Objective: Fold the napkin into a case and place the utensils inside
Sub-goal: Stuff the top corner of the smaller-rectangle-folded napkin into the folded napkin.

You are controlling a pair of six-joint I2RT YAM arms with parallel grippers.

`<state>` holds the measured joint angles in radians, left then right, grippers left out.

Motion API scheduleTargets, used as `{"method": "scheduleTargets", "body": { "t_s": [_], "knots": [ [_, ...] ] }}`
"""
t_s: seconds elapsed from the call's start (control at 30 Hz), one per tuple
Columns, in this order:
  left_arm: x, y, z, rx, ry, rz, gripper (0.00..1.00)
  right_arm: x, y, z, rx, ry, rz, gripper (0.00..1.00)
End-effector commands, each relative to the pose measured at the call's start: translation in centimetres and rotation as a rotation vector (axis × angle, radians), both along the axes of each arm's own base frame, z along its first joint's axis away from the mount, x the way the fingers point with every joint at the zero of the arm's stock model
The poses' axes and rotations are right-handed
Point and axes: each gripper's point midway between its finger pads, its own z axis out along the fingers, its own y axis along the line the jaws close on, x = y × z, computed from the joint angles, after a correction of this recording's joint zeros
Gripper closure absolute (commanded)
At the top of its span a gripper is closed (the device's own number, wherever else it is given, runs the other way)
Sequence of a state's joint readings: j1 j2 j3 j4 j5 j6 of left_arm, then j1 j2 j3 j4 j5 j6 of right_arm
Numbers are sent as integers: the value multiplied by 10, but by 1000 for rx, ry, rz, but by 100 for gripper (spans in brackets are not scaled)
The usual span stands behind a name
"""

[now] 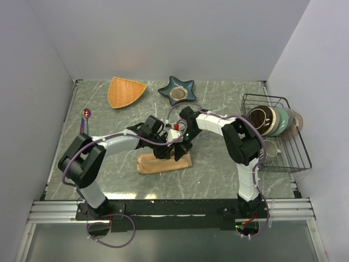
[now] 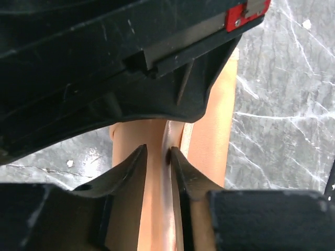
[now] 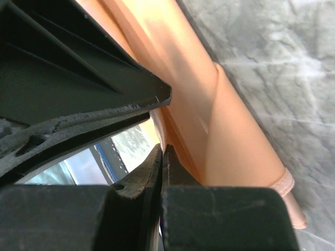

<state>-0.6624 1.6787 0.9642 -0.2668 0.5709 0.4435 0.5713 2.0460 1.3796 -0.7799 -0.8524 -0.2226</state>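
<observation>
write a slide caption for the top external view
Left gripper and right gripper meet over the folded napkin; the spoon lies apart at far left.

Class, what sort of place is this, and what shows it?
Likely a robot lab cell staged as a dining table: plain walls, arms bolted to a rail, a napkin and dish rack.

The napkin [image 3: 235, 151] is satin cloth, glossy and smooth, with soft highlights along the fold between the left fingers [image 2: 131, 175] and beside the right fingers [image 3: 149, 175]. Both pairs are black plastic, matt, with scuffed, rough edges. Beyond them the table [image 2: 282, 104] looks like grey veined stone, faintly shiny.
</observation>
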Motion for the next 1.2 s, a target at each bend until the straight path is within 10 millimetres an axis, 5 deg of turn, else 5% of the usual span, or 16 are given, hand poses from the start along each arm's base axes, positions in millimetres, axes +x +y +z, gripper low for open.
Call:
{"method": "scheduleTargets", "body": {
  "t_s": [0.0, 0.1, 0.47, 0.77, 1.0, 1.17],
  "knots": [
    [-8, -13, 3, 2, 0, -68, 65, 8, 12, 25, 81, -73, 7, 100],
    [-9, -9, 3, 2, -14, -36, 52, 6, 11, 24, 84, -64, -2, 100],
    [-23, -9, 54, -254, -133, 7, 47, 7, 11, 23, 106, -43, -13, 100],
    [-11, -10, 42, -212, -118, 57, 43, 7, 9, 24, 118, -25, -1, 100],
    [-5, -21, 64, -344, -76, 206, 41, 2, 1, 20, 102, -22, 14, 100],
    [2, -21, 62, -394, -20, 347, 41, -10, -12, 8, 64, -1, 29, 100]
  ]
}}
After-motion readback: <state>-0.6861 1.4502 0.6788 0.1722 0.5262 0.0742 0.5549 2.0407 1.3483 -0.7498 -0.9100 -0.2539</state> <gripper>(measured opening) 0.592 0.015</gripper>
